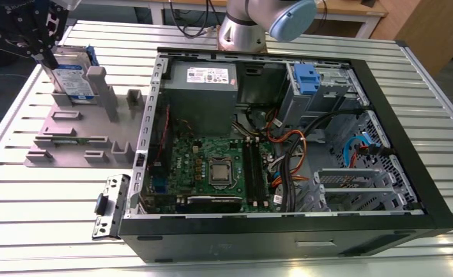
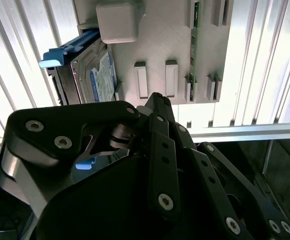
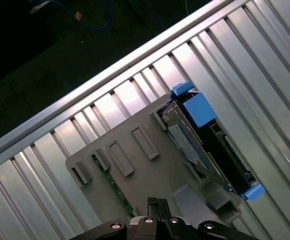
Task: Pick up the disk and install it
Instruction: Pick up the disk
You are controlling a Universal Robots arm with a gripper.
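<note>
Step in hand: approach for the pick. The disk is not yet held.

Disk (image 1: 74,83) stands on edge in a slot of the grey fixture (image 1: 64,130), upper left of the exterior view, on the slatted worktop (image 1: 26,190) beside the open computer case (image 1: 411,144). Its blue bracket (image 3: 200,107) runs round the metal body, and the label face shows in both wrist views.

Tool (image 1: 49,60) hangs at the upper left corner of the exterior view, tip just above and beside the disk's top edge. In the first wrist view the fingertips (image 3: 153,207) look pressed together with nothing between them, and the disk sits apart from them. Judged closed and empty.

Notes for doing it well:
- The tool would have to spread wider than the disk's thin dimension before it descends.
- Centre it over the top edge and line it up with the flat faces, not across the bracket ends.
- Grip the metal faces; the plastic tabs (image 2: 52,62) look likely to flex.
- Draw the disk straight along the slot, since a tilt could bind it against the fixture posts (image 1: 97,78).
</note>
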